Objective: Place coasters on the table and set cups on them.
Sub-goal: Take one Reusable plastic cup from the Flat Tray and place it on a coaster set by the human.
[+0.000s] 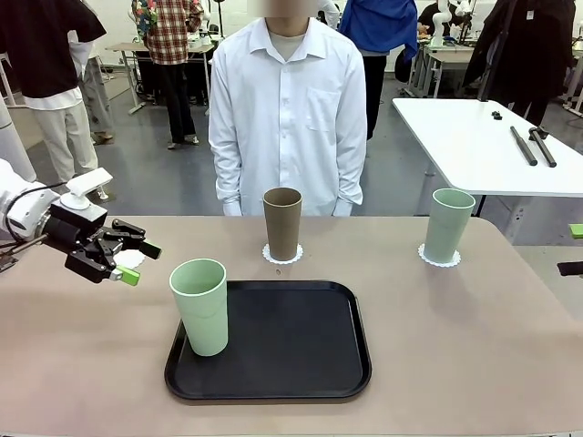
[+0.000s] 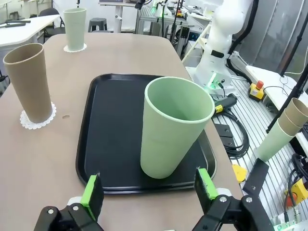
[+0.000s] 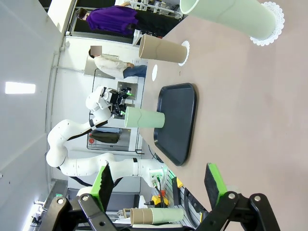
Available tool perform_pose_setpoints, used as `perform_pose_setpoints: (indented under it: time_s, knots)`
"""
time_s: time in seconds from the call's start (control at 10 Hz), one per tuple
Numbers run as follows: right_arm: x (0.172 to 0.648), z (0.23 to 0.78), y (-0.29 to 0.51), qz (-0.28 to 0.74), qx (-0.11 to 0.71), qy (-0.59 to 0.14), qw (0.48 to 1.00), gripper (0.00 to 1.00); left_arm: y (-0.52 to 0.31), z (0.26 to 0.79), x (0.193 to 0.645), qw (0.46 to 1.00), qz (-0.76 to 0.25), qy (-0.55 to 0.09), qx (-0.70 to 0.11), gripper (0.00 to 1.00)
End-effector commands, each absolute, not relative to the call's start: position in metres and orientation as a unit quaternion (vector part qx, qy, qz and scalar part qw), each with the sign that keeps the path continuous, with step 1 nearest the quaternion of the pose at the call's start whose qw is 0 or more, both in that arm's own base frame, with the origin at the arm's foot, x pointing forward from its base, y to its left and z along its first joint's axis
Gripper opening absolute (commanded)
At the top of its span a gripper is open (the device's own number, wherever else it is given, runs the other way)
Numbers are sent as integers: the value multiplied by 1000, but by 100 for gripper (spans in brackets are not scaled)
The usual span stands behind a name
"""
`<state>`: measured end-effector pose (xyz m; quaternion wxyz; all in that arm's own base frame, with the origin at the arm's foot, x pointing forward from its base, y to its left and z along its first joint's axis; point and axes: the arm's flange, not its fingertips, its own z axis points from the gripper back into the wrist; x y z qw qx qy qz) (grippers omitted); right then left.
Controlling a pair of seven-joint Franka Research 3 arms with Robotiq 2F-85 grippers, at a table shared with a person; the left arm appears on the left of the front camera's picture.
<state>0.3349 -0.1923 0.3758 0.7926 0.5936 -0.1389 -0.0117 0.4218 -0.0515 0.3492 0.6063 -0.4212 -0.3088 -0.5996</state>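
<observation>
Left gripper [image 1: 135,262] hanging low over the table [image 1: 474,346] at about 9 o'clock of the black tray [image 1: 273,387], jaws spread wide, nothing between them. A bare white coaster [image 1: 128,259] lying on the tabletop right by the fingertips — touching or just behind, can't tell from the front camera. From the left wrist camera, both green pads [image 2: 92,193] standing well apart, aimed at the mint cup [image 2: 173,127], with the cup sitting just beyond the gap between them.

That mint cup [image 1: 201,306] upright on the tray, tucked in by the middle of the left edge, roughly 9 o'clock of the tray's middle. No coaster under it.

Brown cup [image 1: 282,224] upright on its lacy coaster [image 1: 282,257], at 12 o'clock of the tray, just past the far rim, directly in front of the person in the white shirt [image 1: 287,118] standing at the far edge.

Second mint cup [image 1: 448,226] upright on another coaster [image 1: 439,259], off at about 2 o'clock of the tray, well apart from the brown one, near the table's far right side.

Right gripper [image 3: 159,185] seen through its own wrist camera — jaws wide open, empty, green pads [image 3: 212,179] far apart, picture rolled sideways with the cups lying across the frame.
</observation>
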Motion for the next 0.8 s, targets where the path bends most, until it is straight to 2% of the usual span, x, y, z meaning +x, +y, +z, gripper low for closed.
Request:
perform_pose_setpoints:
  time_s: [0.0,0.1,0.3,0.4,0.7]
  knots:
    - [331,376,-189,-12,594,-144,791,100,-51,351,420,597,-602,-322,-421,100]
    - [331,376,-189,-12,594,-144,791,100,-51,349,422,606,-600,-309,-421,100]
    - [331,376,-189,-12,594,-144,791,100,-51,338,414,527,-613,-341,-479,100]
    - [331,376,-189,-12,594,-144,791,100,-49,329,408,518,-583,-348,-520,100]
    - [331,376,-189,-12,594,-144,791,100,-57,298,402,519,-545,-375,-541,100]
